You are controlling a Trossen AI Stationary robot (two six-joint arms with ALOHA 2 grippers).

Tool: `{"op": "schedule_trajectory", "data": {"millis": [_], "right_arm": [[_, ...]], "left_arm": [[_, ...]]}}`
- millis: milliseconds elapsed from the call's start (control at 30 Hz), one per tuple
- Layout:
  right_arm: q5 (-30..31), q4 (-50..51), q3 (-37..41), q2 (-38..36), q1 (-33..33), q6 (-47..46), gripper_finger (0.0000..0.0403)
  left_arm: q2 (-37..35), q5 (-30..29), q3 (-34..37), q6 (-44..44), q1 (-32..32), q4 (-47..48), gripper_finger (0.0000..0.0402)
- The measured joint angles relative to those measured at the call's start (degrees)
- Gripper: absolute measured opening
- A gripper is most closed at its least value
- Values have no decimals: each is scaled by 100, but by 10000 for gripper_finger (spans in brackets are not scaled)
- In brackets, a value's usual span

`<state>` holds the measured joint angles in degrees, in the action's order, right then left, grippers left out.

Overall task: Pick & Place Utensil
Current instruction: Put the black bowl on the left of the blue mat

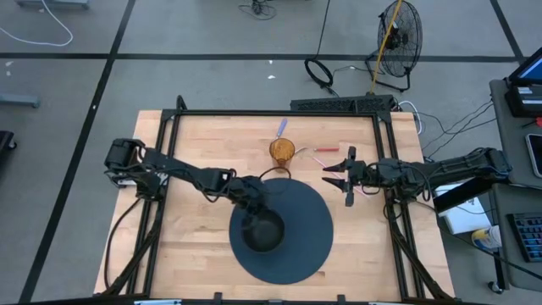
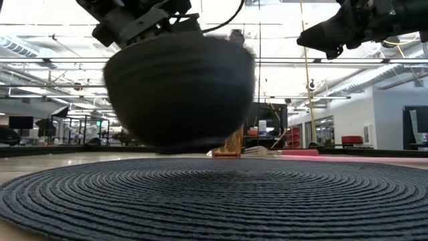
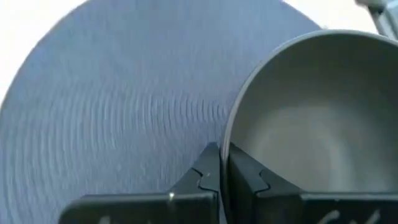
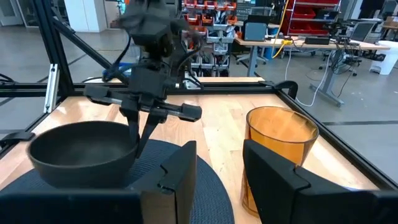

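Observation:
A dark bowl (image 1: 264, 232) hangs just above a round dark woven placemat (image 1: 309, 216), with my left gripper (image 3: 222, 165) shut on its rim. An amber cup (image 1: 282, 151) stands beyond the mat's far edge with a blue-handled utensil (image 1: 283, 127) lying behind it. A red-handled fork (image 1: 326, 151) lies on the table to the right of the cup. My right gripper (image 4: 224, 174) stands open above the table near the mat's right side, touching nothing. My left gripper pinches the bowl's rim (image 3: 227, 127) on the side toward the cup, one finger inside the bowl and one outside. The fingers (image 4: 138, 134) slant down from the table's left. The bowl (image 2: 177, 94) hangs open side up, clear of the mat.
A black frame (image 1: 254, 113) runs along the wooden table's edges. Bare wood lies to the left of the mat and at the far left. In the low view the fork's tines (image 2: 257, 150) show behind the bowl beside the cup's base (image 2: 231, 146).

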<state>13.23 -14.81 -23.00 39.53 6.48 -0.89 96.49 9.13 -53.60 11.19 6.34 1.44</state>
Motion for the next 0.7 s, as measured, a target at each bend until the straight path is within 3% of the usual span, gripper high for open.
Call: {"op": "schedule_trajectory", "data": {"millis": [500, 700], "right_arm": [[0, 7, 0, 4, 0, 2, 130], [-2, 21, 0, 4, 0, 2, 130]], "left_arm": [[7, -17, -7, 107, -32, -137, 23], [94, -15, 1, 138, -21, -127, 8]]}}
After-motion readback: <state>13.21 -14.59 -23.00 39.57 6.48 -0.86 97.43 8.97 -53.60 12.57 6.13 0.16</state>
